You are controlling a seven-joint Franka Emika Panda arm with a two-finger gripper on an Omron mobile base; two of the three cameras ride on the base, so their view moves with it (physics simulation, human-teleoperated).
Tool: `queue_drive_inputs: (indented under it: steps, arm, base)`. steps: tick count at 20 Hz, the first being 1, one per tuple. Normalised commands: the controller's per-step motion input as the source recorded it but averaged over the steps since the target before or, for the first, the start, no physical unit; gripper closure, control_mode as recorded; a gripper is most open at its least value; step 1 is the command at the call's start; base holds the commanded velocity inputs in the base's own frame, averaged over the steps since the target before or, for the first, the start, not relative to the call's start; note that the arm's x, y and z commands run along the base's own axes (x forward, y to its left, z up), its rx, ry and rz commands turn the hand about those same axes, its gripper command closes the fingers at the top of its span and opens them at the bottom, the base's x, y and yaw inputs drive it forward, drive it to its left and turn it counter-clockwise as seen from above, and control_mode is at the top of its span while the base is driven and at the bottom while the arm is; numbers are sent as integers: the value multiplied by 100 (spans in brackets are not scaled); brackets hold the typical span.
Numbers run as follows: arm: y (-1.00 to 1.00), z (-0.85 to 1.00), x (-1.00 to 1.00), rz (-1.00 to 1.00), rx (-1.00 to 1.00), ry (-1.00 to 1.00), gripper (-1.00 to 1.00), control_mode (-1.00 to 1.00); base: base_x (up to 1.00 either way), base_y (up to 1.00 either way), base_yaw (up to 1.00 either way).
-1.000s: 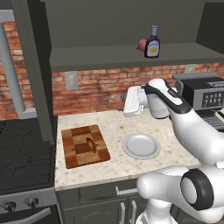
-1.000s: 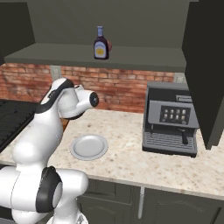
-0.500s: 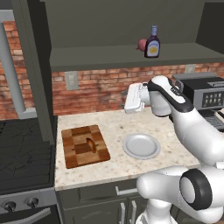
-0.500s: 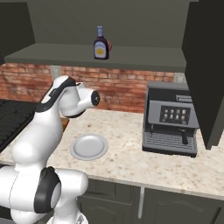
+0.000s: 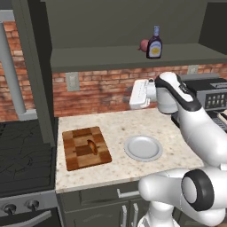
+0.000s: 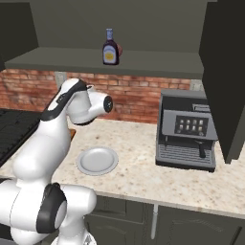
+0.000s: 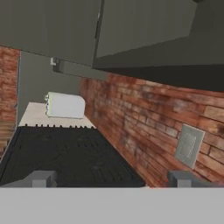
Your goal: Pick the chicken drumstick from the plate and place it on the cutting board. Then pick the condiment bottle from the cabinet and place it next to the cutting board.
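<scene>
Compared with one second ago, the arm's hand has risen a little and swung toward the brick wall, while nothing on the counter has changed place.

From the left base view, the chicken drumstick [image 5: 91, 146] already lies on the cutting board [image 5: 73, 155], near the middle of it, and the board sits at the left edge of the counter [image 5: 119, 168] beside the stove [image 5: 26, 155]. The plate [image 5: 142, 148] is bare now and stands just beside the right edge of the board, not touching it. The gripper [image 5: 138, 94] hangs above the back edge of the counter, turned to the left, below the shelf of the cabinet [image 5: 111, 57]. The condiment bottle [image 5: 154, 43] stands upright on that shelf near its front edge, with a reddish onion [image 5: 144, 45] just behind it.

From the right base view, the bottle [image 6: 110, 47] is seen on the shelf above the arm, and the plate [image 6: 97, 161] lies near the front edge of the counter. A coffee machine [image 6: 186, 129] stands toward the right end (well apart from the plate).

In the hand view, the two fingertips [image 7: 41, 178] stand far apart with nothing between them, so the claw is empty. It looks along the brick wall toward the stove and a white toaster [image 7: 64, 105].

My judgement: the first half of the task is finished. What is left is to reach up to the shelf, take the bottle, and set it next to the board.
</scene>
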Motion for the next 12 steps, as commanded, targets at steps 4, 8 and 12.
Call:
queue_drive_inputs:
  steps: [4,8,12]
  arm:
    - [-16,26,1,0,4,0,-100,-100]
    - [-17,27,2,0,5,0,-100,-100]
    - [-16,27,4,0,5,0,-100,-100]
  base:
    - [0,0,0]
    - [0,0,0]
    - [0,0,0]
